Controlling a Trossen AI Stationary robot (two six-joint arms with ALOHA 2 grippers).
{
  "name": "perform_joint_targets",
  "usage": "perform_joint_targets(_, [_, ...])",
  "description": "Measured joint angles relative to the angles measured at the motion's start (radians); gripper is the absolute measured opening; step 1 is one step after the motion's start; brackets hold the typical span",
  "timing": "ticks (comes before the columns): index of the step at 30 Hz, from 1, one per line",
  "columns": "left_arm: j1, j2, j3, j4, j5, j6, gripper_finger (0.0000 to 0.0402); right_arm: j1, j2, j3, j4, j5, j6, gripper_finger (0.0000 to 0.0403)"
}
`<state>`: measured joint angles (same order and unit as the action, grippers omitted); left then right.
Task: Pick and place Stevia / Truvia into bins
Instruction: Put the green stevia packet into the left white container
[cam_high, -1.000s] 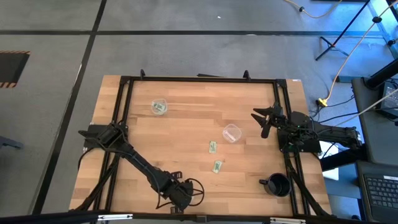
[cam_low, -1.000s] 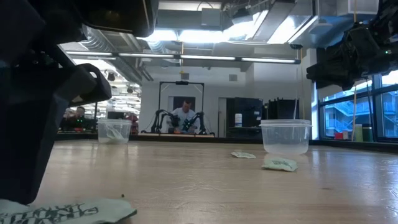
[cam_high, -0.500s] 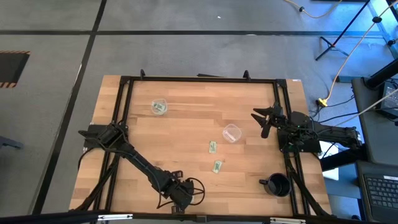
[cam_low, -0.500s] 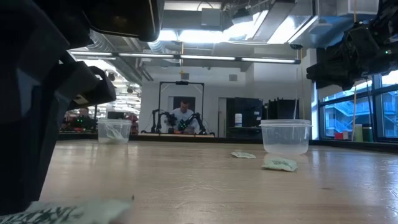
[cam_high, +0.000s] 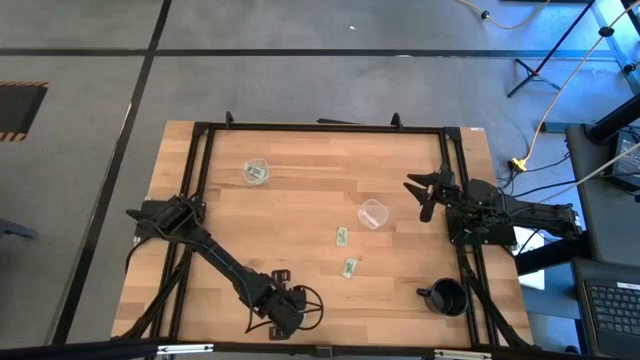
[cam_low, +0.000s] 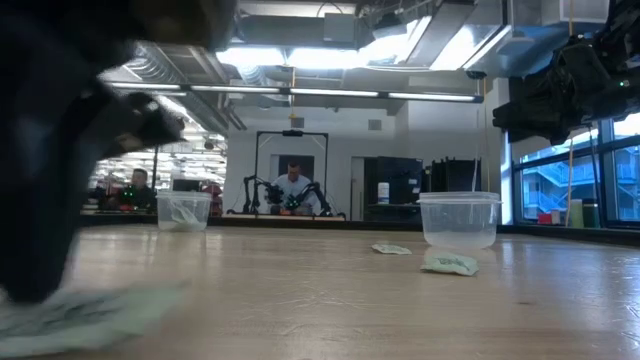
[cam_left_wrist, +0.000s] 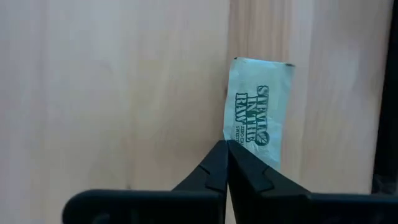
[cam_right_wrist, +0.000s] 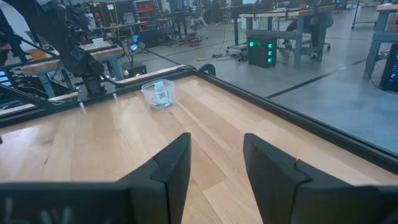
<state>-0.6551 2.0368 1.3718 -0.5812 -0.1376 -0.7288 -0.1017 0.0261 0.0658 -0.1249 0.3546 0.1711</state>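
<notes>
My left gripper (cam_high: 283, 314) is at the table's near edge, pointing down, shut on a green-and-white Stevia packet (cam_left_wrist: 258, 112), which is blurred in the low view (cam_low: 85, 310). My right gripper (cam_high: 428, 196) hovers open over the table's right side, touching nothing. One clear cup (cam_high: 256, 172) stands far left with packets in it (cam_right_wrist: 158, 94). The other clear cup (cam_high: 372, 214) stands right of centre (cam_low: 459, 219). Two loose packets (cam_high: 342, 236) (cam_high: 350, 267) lie flat on the wood near it. My left gripper pinches the Stevia packet between its two fingers at one long edge (cam_left_wrist: 231, 138), near a corner. The fingers come from above, pointing down. The rest of the packet sticks out flat past the fingertips; whether it is clear of the table, I cannot tell.
A black mug (cam_high: 447, 297) stands near the table's near right corner. A black frame (cam_high: 320, 128) runs around the tabletop. Bare wood lies between the two cups. Beyond the far edge, people sit at other robot stations.
My left gripper has moved a little toward the table's left edge and has closed. The packet has gone with it: in the low view it has shifted left and up in the picture and is now smeared by motion. The right arm has kept still.
</notes>
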Motion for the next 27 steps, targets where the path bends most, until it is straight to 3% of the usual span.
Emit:
perform_joint_targets(14, [0.003, -0.033, 0.007, -0.125, -0.015, -0.02, 0.0001, 0.0, 0.0, 0.0, 0.0, 0.0, 0.003, 0.0152])
perform_joint_targets(24, [0.007, -0.194, 0.009, -0.199, -0.062, -0.038, 0.0001, 0.0, 0.001, 0.0, 0.0, 0.0, 0.002, 0.0152])
perform_joint_targets(27, [0.025, -0.261, 0.009, -0.288, -0.126, -0.069, 0.0001, 0.0, 0.001, 0.0, 0.0, 0.0, 0.002, 0.0152])
